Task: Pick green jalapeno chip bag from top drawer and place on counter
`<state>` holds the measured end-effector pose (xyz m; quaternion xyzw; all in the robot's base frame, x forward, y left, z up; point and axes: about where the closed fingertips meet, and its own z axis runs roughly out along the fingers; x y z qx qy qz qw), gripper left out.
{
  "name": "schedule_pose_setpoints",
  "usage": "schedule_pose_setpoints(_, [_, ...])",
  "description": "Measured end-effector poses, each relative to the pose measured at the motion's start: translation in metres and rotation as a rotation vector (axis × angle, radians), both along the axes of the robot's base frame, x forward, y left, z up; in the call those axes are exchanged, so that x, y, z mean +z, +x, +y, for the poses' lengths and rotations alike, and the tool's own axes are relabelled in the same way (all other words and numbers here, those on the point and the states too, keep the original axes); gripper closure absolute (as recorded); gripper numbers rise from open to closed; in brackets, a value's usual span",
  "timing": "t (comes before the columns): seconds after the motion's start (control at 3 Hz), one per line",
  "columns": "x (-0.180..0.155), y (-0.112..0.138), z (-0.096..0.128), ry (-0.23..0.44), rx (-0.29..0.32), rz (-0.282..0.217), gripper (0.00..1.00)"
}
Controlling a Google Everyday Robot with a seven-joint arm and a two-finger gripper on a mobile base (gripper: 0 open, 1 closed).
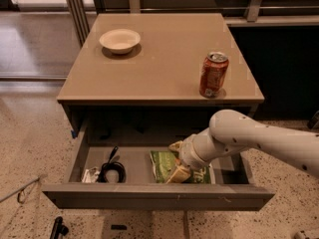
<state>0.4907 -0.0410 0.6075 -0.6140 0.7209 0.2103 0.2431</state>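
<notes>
The top drawer [149,197] is pulled open below the counter [164,59]. The green jalapeno chip bag [162,164] lies flat on the drawer floor, right of the middle. My gripper [177,160] reaches in from the right and sits down on the bag. It is open: one tan fingertip [175,146] is at the bag's far edge and the other is at its near edge. My wrist hides the bag's right part.
A red soda can [214,74] stands at the counter's right front. A white bowl [119,40] sits at the back left. A black coiled cable [111,170] and a small wrapper [90,175] lie in the drawer's left part.
</notes>
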Motion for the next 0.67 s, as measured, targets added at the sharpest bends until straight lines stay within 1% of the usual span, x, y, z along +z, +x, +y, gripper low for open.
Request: schedule_pose_setpoints(0.67, [-0.0001, 0.0, 0.0001, 0.0, 0.0, 0.0, 0.76])
